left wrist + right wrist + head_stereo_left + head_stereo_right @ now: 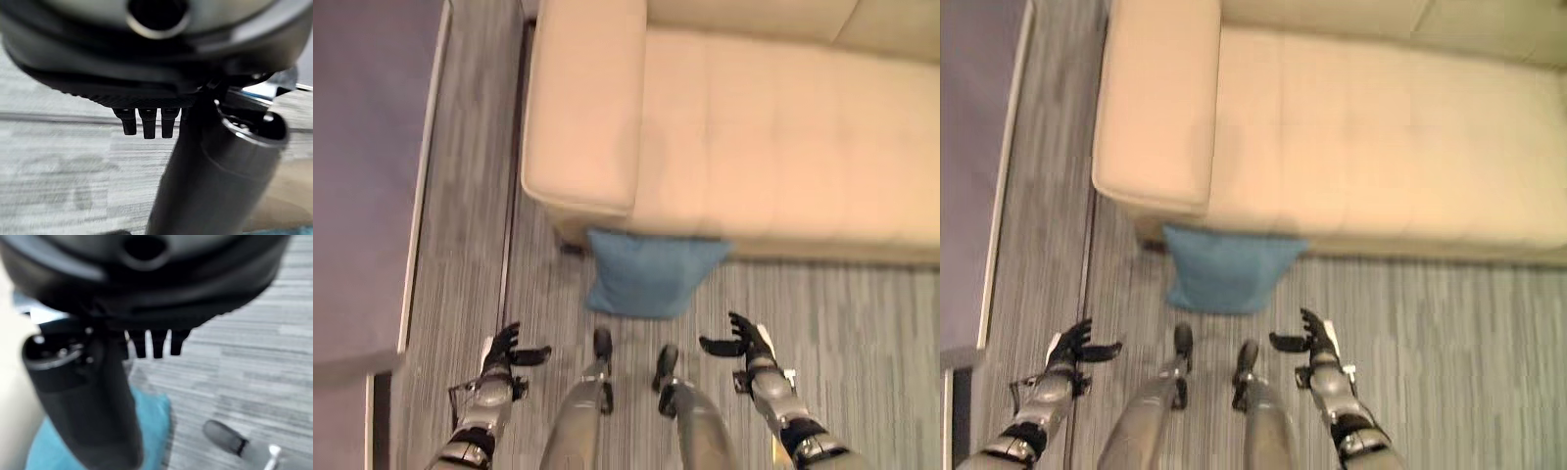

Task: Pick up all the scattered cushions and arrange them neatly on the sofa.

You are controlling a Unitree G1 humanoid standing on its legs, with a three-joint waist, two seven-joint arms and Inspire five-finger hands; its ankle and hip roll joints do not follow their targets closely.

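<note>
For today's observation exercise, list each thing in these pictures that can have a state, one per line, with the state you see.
cushion: on the floor, leaning against the sofa's front, held by neither hand
sofa: seat bare, no cushion on it
left hand: open, holding nothing, above the floor
right hand: open, holding nothing, apart from the cushion

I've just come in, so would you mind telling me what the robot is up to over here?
It is tidying cushions onto the sofa. A blue cushion lies on the grey floor, leaning against the sofa's front near its armrest. The left robot hand and the right robot hand are both open and empty, held out on either side of the cushion, neither touching it. No cushion is on the visible part of the seat yet.
</note>
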